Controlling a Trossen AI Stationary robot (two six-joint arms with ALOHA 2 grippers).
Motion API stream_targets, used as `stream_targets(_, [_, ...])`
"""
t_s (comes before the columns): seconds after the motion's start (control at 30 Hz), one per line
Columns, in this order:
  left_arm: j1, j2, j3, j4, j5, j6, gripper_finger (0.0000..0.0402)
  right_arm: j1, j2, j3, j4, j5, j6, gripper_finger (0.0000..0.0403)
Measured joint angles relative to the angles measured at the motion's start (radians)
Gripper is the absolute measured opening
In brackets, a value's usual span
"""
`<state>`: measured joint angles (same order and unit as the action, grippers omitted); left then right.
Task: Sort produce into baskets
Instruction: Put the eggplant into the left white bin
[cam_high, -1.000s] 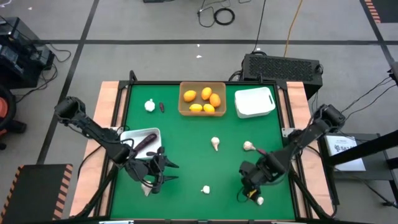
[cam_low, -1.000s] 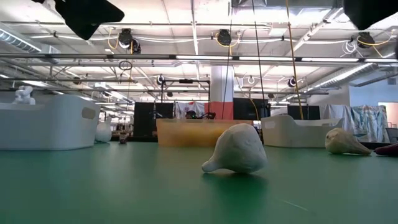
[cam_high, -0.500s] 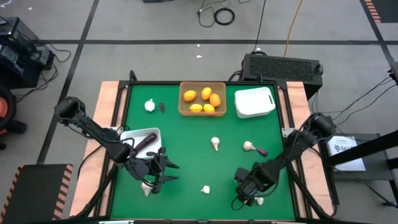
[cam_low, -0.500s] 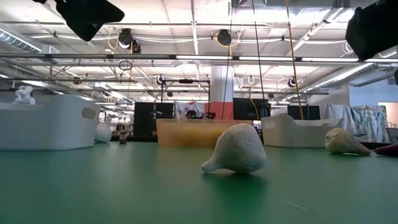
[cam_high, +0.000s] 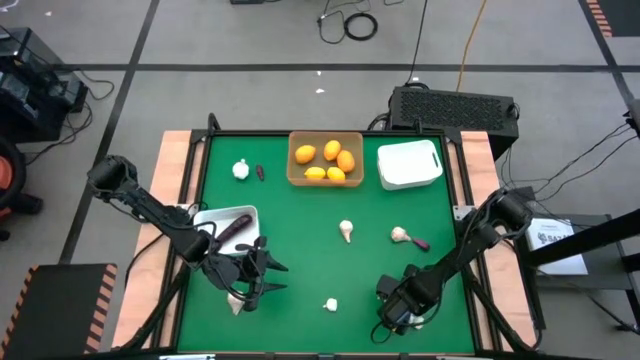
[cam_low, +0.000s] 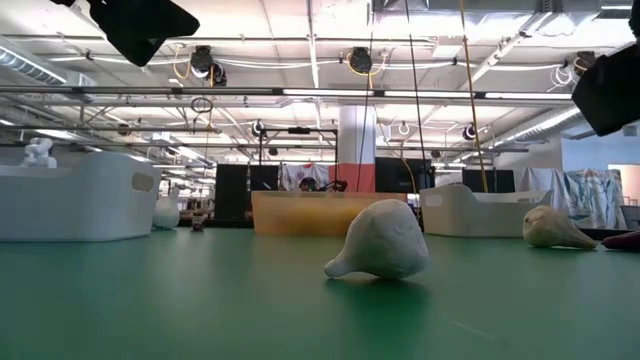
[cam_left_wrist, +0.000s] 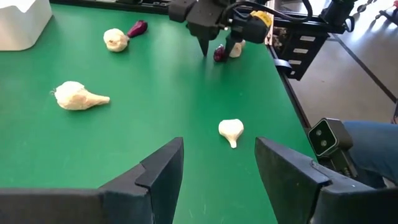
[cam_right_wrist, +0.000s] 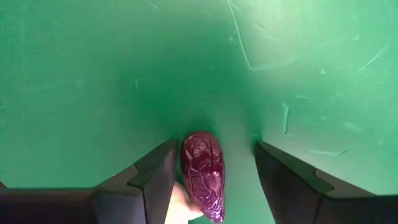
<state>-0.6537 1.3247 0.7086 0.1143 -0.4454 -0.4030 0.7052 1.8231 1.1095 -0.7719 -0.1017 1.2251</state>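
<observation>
Right end effector hangs low over the tabletop near its front edge, toward the right corner, fingers spread and grasping nothing. A dark purple piece lies directly under it, between the two fingers, its long axis running along the gap rather than across it, so a straight drop and squeeze looks enough. A whitish garlic bulb touches its near end.

Left end effector waits released near the front-left, beside a white basket, farther from this piece. Only the right wrist view shows the piece centred; from above the arm hides it.
</observation>
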Motion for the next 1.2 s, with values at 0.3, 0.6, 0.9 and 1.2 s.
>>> stream_targets(0.3, [0.000,0.000,0.000,0.000,-0.003,-0.002,0.0205,0.000,0.004,0.000,0.003,0.003,-0.010,0.0207])
stream_targets(0.6, [0.000,0.000,0.000,0.000,-0.003,-0.002,0.0205,-0.009,0.004,0.000,0.017,0.003,-0.042,0.0134])
stream_targets(0.9, [0.000,0.000,0.000,0.000,-0.003,-0.001,0.0205,-0.029,0.004,0.029,0.039,0.040,-0.107,0.0059])
stream_targets(1.2, [0.004,0.046,0.000,0.082,-0.031,0.046,0.0205,-0.119,0.004,0.162,0.073,0.310,-0.368,0.0049])
